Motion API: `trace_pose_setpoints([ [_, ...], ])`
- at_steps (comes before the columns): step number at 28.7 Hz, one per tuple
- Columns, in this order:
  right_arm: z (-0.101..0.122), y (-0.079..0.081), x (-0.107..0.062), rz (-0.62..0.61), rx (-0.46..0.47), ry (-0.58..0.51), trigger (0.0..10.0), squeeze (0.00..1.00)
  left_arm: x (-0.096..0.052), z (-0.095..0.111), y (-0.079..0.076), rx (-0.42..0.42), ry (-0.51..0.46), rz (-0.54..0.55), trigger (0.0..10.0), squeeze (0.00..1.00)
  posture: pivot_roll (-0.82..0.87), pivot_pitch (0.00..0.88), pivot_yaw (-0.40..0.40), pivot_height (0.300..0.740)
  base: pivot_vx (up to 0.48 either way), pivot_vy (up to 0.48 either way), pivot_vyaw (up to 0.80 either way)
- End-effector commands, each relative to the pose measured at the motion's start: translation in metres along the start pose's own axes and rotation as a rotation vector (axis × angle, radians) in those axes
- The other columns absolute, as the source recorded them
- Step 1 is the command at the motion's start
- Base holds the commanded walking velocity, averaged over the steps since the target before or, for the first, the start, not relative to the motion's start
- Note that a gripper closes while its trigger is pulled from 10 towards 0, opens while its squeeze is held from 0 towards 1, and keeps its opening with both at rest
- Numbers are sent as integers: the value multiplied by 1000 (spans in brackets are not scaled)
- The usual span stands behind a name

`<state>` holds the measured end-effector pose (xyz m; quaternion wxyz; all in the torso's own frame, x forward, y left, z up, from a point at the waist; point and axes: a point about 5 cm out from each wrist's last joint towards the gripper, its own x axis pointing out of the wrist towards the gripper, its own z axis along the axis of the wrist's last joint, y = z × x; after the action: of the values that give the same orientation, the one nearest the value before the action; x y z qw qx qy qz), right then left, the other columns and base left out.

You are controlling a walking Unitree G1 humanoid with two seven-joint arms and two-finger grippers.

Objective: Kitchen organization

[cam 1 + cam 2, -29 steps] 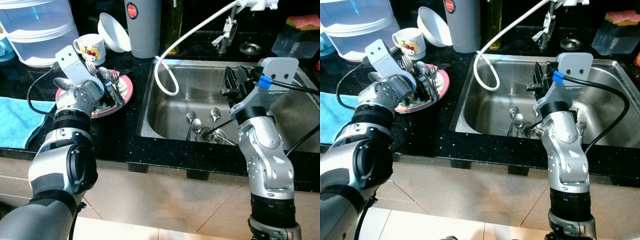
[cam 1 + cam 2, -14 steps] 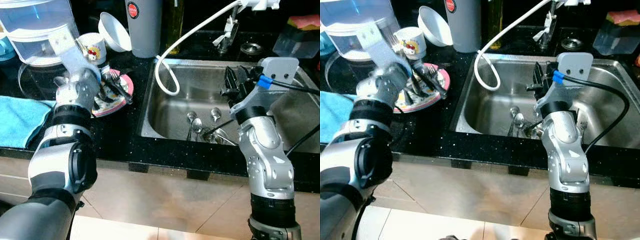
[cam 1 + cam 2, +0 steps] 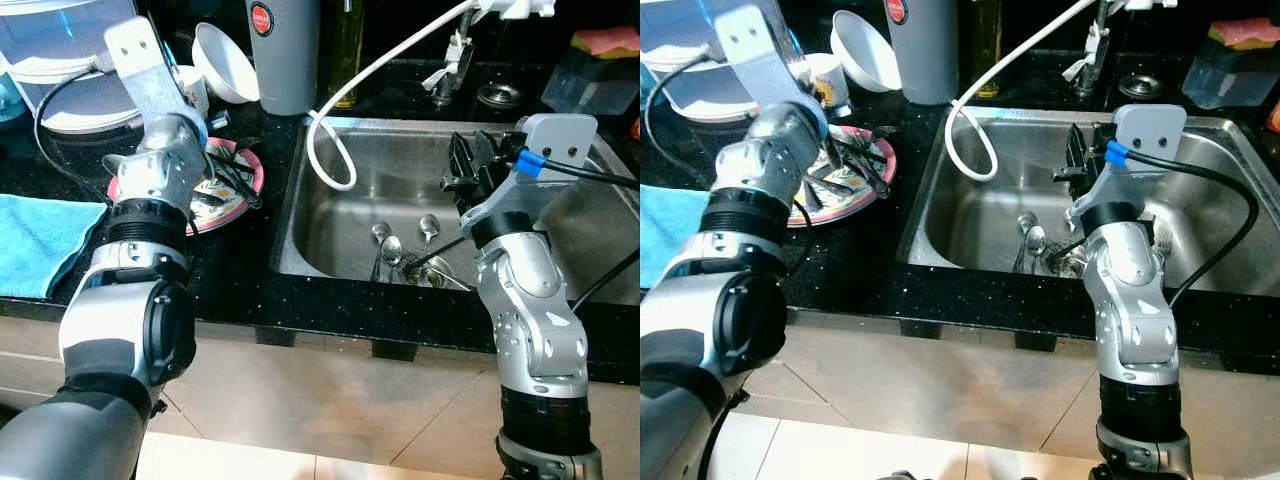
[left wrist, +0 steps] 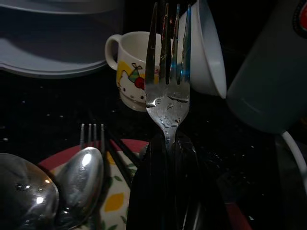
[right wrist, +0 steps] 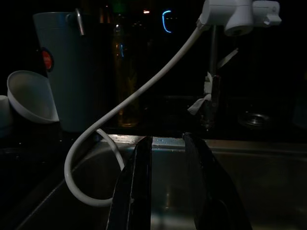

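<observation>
Left wrist view, fork (image 4: 168, 91) pinched between left fingers (image 4: 144, 191), tines outward

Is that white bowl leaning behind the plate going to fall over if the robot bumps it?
Probably. The white ceramic bowl is tilted on its edge against the grey cylindrical container, so a nudge could tip or roll it. It looks glazed and smooth, so likely slippery, and it might chip on the hard black countertop.

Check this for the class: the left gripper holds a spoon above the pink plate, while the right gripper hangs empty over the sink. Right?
Not quite. The left gripper holds a fork, not a spoon; its tines are plain in the left wrist view. The rest stands: it is above the pink plate, and the right gripper hangs empty over the sink.
</observation>
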<state>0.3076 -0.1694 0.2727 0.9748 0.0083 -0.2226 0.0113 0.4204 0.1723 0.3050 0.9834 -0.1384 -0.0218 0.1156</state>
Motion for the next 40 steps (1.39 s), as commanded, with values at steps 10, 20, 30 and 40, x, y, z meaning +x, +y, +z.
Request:
trace_pose_setpoints([
  [10, 2, -2, 1, -8, -2, -5, 10000, 0, -15, 12, -50, 21, -64, -449, 10000, 0, 24, 113, 68, 740, 0, 0, 0],
  [20, 3, -3, 2, -19, -4, -12, 10000, 0, -44, -38, -106, 166, 10, -807, 10000, 0, 19, 111, 69, 740, 0, 0, 0],
  [30, 8, -13, 1, -86, -56, -48, 10000, 0, -55, -78, -120, 131, 112, -881, 10000, 753, -1, 108, 75, 740, 0, 0, 0],
  [40, 10, -12, 2, -99, -63, -68, 10000, 0, -59, -65, -118, 107, -13, -911, 10000, 894, 2, 92, 77, 740, 0, 0, 0],
])
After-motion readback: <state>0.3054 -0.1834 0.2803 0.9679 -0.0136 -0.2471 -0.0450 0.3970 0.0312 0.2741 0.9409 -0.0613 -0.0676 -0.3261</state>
